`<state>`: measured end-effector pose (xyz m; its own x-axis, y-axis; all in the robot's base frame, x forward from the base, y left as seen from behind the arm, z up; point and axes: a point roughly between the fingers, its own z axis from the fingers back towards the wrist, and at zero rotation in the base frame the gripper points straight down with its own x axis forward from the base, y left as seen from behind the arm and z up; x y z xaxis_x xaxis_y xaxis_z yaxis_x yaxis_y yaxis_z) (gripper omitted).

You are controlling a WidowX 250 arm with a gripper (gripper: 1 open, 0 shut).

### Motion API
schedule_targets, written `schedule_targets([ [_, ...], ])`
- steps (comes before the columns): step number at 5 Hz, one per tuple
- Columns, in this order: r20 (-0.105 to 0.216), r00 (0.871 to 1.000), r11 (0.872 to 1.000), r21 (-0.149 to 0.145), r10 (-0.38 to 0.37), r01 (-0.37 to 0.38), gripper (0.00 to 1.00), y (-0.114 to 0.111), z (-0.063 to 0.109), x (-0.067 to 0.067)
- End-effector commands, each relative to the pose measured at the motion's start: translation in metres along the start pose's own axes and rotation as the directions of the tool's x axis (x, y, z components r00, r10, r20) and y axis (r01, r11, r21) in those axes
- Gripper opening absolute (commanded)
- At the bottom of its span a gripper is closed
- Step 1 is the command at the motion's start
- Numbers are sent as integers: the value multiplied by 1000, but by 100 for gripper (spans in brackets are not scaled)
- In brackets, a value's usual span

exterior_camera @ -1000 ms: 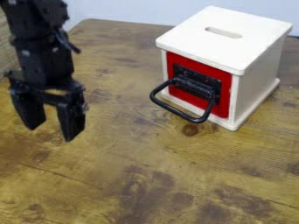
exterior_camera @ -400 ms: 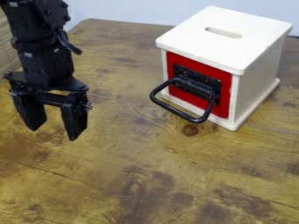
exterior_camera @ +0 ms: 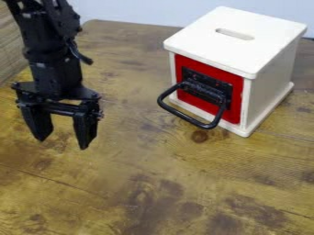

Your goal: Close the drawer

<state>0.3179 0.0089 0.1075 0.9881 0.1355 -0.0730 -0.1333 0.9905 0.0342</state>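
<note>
The drawer (exterior_camera: 203, 89) shows as a red square front with a black inset, set in a cream-white cube box (exterior_camera: 237, 57) at the upper right. Its large black loop handle (exterior_camera: 185, 108) sticks out toward the lower left, hanging over the table. My black gripper (exterior_camera: 61, 135) hovers at the left, fingers pointing down and spread open, with nothing between them. It stands well to the left of the handle, about a hand's width of bare wood between them.
The wooden table (exterior_camera: 160, 193) is worn and stained. A slot (exterior_camera: 236, 34) is cut in the box's white top. A small dark knot or spot (exterior_camera: 197, 137) lies on the wood just below the handle.
My gripper has shifted to the right and slightly down, nearer the handle. Its fingers stay spread. The drawer and box have not moved.
</note>
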Motion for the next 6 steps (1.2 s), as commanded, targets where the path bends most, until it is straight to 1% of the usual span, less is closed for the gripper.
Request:
schedule_targets([
  [1,60,998,1000,-2,-22,22,100,7,22,7],
  [2,62,997,999,2,-46,46,100,9,24,8],
  [4,61,996,998,0,-58,58,100,14,31,7],
  [5,59,996,997,-11,-72,73,100,11,36,3],
  [6,59,993,994,-17,-105,106,100,8,30,-2],
])
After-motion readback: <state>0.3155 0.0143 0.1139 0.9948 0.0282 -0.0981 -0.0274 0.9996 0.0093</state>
